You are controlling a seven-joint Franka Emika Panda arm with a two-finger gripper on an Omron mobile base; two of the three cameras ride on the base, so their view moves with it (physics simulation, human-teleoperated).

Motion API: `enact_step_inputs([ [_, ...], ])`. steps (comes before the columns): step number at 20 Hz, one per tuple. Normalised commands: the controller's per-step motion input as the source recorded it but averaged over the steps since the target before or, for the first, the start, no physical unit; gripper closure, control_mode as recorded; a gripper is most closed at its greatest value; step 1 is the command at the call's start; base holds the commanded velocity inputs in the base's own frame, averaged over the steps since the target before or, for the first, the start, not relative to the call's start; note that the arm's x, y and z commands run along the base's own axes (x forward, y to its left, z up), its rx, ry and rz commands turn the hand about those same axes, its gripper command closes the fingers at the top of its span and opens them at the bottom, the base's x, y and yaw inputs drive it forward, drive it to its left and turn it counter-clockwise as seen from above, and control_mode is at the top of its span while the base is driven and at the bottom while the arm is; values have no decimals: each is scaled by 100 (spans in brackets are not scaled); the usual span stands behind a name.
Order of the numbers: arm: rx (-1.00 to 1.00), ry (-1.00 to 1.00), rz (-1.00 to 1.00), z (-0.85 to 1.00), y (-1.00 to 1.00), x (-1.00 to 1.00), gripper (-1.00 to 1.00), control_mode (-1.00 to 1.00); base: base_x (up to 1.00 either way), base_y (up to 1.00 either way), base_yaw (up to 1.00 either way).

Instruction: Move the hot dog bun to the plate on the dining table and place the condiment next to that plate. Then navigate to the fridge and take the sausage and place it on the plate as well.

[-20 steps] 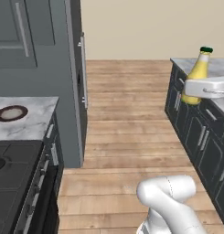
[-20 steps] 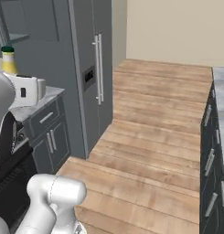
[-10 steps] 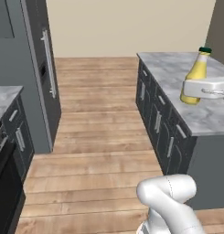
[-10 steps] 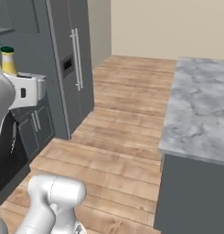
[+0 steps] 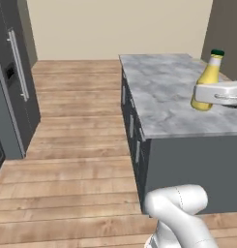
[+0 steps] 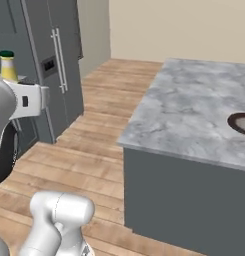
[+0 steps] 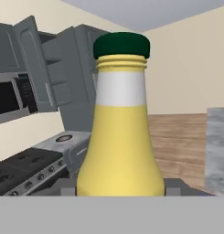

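Looking over each view in turn:

Left base view, bottle: the yellow condiment bottle (image 5: 207,82) with a dark green cap stands upright at the right, over the grey marble island counter (image 5: 163,92).
Left base view, gripper: the white hand (image 5: 219,93) reaches in from the right edge and crosses the bottle's lower body (fingertips hidden behind it).
Left base view, surroundings: wooden floor (image 5: 71,145) runs past the dark fridge (image 5: 13,82) on the left.

Right base view, bottle: its green cap and yellow neck (image 6: 8,65) rise above the white hand (image 6: 29,100) at the left edge.
Right base view, plate: a dark-rimmed plate (image 6: 241,122) lies on the counter at the right edge, well apart from the bottle.
Right base view, fridge: tall, grey, with two vertical handles (image 6: 59,60).

Hand view, jaws: partly closed on the bottle (image 7: 120,132), one dark fingertip (image 7: 67,187) at each side of its base.
Hand view, background: stove (image 7: 26,169) and open cabinet doors (image 7: 40,64) lie behind.
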Motion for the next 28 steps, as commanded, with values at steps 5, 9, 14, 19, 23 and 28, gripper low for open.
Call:
enact_step_inputs([
  [5,0,0,0,0,0,0,100,100,-31,-100,4],
  [9,0,0,0,0,0,0,100,100,-23,-100,9],
  [14,0,0,0,0,0,0,100,100,-22,-100,11],
  [19,0,0,0,0,0,0,100,100,-12,-100,16],
  [23,0,0,0,0,0,0,100,100,-1,-100,19],
  [28,0,0,0,0,0,0,100,100,0,-100,21],
])
